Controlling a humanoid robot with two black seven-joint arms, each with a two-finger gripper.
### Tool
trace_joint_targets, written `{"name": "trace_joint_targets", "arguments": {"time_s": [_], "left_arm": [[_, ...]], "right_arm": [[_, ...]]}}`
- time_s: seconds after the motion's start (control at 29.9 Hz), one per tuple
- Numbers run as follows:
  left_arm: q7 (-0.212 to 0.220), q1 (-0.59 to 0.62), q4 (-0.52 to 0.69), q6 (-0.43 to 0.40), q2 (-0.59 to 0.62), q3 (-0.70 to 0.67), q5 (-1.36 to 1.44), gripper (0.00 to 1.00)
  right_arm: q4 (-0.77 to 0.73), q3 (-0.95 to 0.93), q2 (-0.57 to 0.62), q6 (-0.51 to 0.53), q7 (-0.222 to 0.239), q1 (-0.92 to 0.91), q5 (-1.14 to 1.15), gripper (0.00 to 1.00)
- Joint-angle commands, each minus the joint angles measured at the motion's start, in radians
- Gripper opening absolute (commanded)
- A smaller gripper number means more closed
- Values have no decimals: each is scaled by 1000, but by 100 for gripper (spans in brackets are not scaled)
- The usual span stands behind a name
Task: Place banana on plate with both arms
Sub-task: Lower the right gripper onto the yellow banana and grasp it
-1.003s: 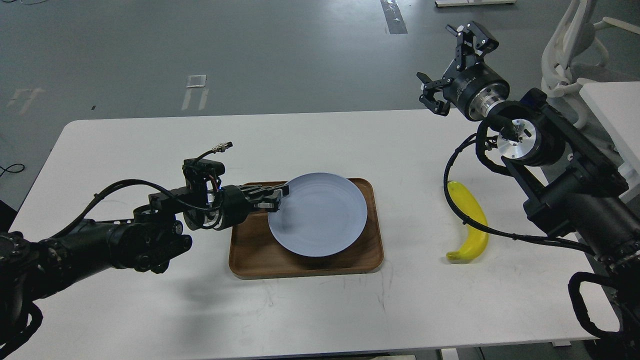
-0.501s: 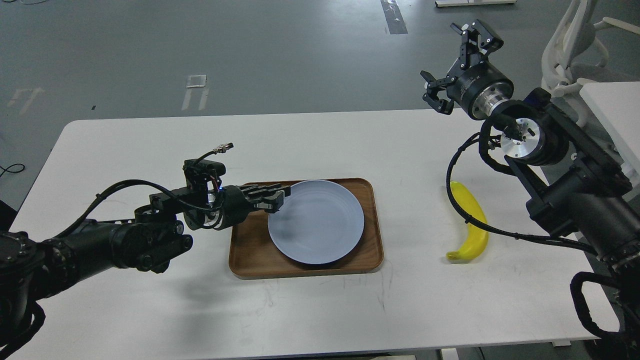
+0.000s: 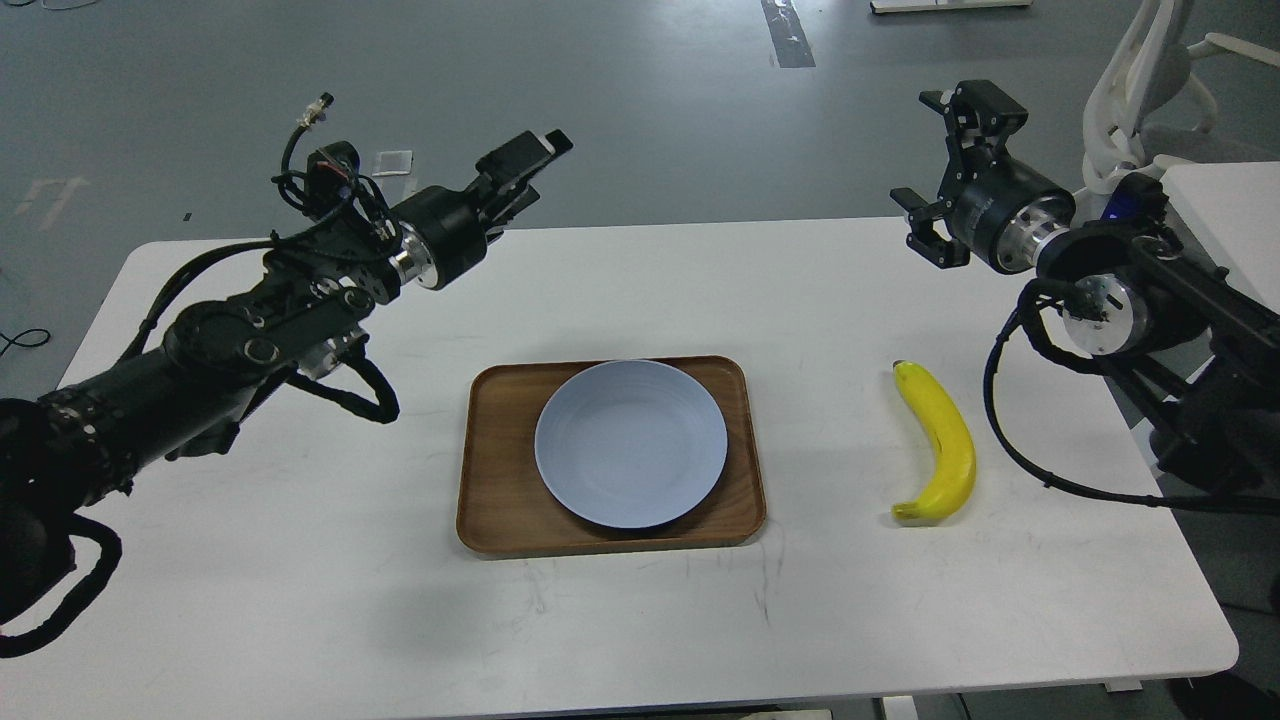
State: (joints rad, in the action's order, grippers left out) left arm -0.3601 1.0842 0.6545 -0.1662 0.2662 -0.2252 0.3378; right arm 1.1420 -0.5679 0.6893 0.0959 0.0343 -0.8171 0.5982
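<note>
No readable labels or writing, left gripper [image 3: 528,160] raised over table's [image 3: 300,560] far edge, fingers together, holding nothing, right gripper [image 3: 950,170] raised at far right, fingers spread wide, empty, banana [image 3: 940,443] on table right of wooden tray [image 3: 500,510], plate [image 3: 631,442] on tray

White surface [image 3: 300,560] with a tray [image 3: 500,510] and a banana [image 3: 940,440] lying on it.

The surface is a white rectangle with rounded corners, faintly scuffed near its middle front. A brown wooden tray sits near the centre, long side across, and carries a pale blue-grey plate [image 3: 630,443] that fills most of it. The yellow banana lies flat on the bare surface well to the right of the tray, apart from it, curving toward the right edge, one end pointing away, the other toward the front.
</note>
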Motion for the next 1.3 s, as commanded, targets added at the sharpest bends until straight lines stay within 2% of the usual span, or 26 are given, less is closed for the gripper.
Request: {"name": "trace_joint_targets", "arguments": {"time_s": [0.0,0.07,0.2,0.33,0.43,0.53,0.74,0.77,0.8,0.9,0.94,1.0,1.14,1.27], "left_arm": [[209,-12,0,-21,1,-142,-187,98],[242,-27,0,-30,2,-177,-209,98],[239,-29,0,-30,-2,-180,-210,98],[236,-36,0,-32,2,-183,-211,98],[221,-47,0,-32,8,-187,-215,98],[161,-52,2,-33,16,-186,-212,98],[144,-59,4,-33,27,-186,-211,98],[144,-59,5,-33,34,-184,-211,98],[144,-59,5,-33,34,-184,-211,98],[144,-59,5,-33,39,-183,-209,98],[144,-59,5,-33,42,-183,-210,98],[144,-59,5,-33,42,-183,-209,98],[144,-61,5,-33,42,-175,-209,98],[144,-64,5,-33,41,-174,-209,98]], "right_arm": [[103,182,168,96,-1,-52,321,97],[157,267,215,123,-1,-65,459,97],[183,388,268,160,-2,-77,705,96],[173,453,262,176,-2,-76,889,96],[144,464,227,174,-1,-71,890,96],[85,471,156,168,-1,-60,888,94],[32,477,87,125,1,-28,870,90],[24,479,79,125,1,-27,870,85],[24,479,79,125,1,-27,870,85],[12,479,62,125,-1,-5,870,73],[12,479,61,124,-1,4,870,58],[10,479,58,123,-1,9,870,45],[-11,479,33,120,-1,7,868,33],[-12,476,16,113,-1,-8,868,24]]}}
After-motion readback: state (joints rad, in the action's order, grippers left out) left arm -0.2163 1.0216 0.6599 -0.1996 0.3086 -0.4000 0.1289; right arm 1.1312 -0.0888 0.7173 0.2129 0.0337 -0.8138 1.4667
